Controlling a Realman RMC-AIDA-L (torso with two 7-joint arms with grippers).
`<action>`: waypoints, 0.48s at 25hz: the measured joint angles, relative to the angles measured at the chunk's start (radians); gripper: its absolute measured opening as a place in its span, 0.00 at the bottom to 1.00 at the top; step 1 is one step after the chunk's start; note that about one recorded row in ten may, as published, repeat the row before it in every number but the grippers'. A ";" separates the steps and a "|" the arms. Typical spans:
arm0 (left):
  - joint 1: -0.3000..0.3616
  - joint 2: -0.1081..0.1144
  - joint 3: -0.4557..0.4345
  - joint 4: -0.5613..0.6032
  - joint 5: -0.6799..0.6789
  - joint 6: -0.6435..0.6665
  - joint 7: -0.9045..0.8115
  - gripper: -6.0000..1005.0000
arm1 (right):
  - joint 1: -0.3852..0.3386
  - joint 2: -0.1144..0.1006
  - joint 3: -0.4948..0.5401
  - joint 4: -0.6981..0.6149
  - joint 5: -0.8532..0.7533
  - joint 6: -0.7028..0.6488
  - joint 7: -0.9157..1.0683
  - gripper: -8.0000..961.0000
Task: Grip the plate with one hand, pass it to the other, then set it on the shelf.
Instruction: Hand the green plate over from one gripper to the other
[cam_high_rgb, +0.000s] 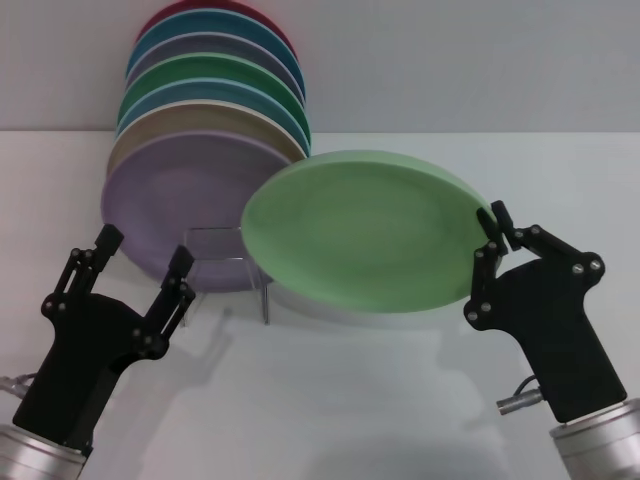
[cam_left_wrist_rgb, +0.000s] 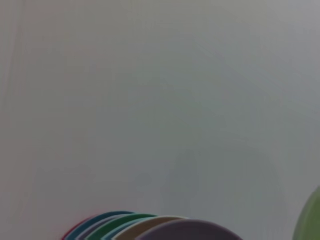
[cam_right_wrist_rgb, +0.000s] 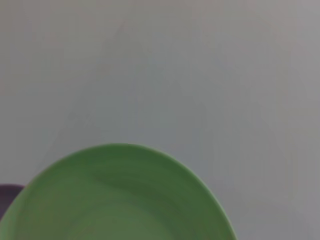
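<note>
The pale mint-green plate (cam_high_rgb: 365, 232) hangs tilted above the table in the middle of the head view. My right gripper (cam_high_rgb: 492, 232) is shut on its right rim. The plate also fills the lower part of the right wrist view (cam_right_wrist_rgb: 117, 200), and its edge shows in the left wrist view (cam_left_wrist_rgb: 311, 220). My left gripper (cam_high_rgb: 143, 255) is open and empty at the lower left, in front of the lilac plate (cam_high_rgb: 180, 205). The thin wire shelf (cam_high_rgb: 237, 268) stands behind the held plate, with its front loop partly hidden by it.
Several coloured plates stand on edge in the shelf at the back left, from the lilac one in front to a red one (cam_high_rgb: 215, 12) at the back. Their tops show in the left wrist view (cam_left_wrist_rgb: 150, 227). A white table (cam_high_rgb: 330, 400) lies below, a pale wall behind.
</note>
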 joint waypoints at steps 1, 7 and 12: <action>-0.003 -0.001 0.000 -0.001 0.000 -0.005 0.000 0.75 | 0.000 0.000 0.000 0.000 0.000 0.000 0.000 0.07; -0.020 -0.001 0.008 -0.020 0.000 -0.055 0.001 0.75 | 0.051 -0.001 -0.073 0.002 0.101 0.001 -0.051 0.07; -0.032 -0.001 0.011 -0.023 0.000 -0.080 0.001 0.75 | 0.091 -0.001 -0.109 0.001 0.147 0.008 -0.053 0.08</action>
